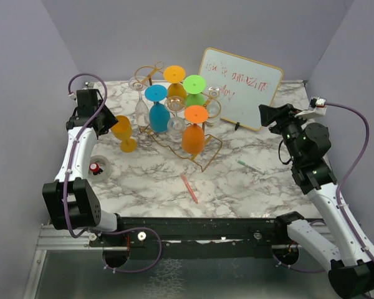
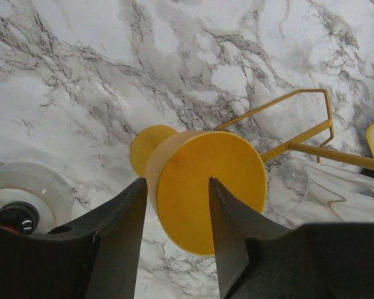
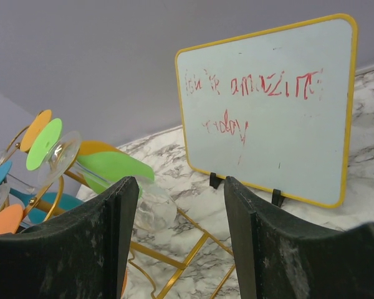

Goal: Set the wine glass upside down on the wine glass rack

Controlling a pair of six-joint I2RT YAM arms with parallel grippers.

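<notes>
A yellow-orange wine glass [image 1: 123,129] stands upright on the marble table, left of the gold wire wine glass rack [image 1: 207,152]. Several glasses hang upside down on the rack: blue, orange, green and clear ones. My left gripper [image 1: 108,124] is open right beside the glass. In the left wrist view the glass [image 2: 237,180] lies just beyond the gripper [image 2: 176,184], whose fingers straddle its left part without closing on it. A piece of the rack [image 2: 299,134] shows behind. My right gripper [image 1: 266,115] is open, empty and raised, right of the rack [image 3: 181,265].
A yellow-framed whiteboard [image 1: 240,87] with red writing leans at the back right, also in the right wrist view [image 3: 268,106]. A red pen [image 1: 189,188] and a green pen [image 1: 249,166] lie on the table. A small clear dish [image 1: 98,167] sits by the left arm.
</notes>
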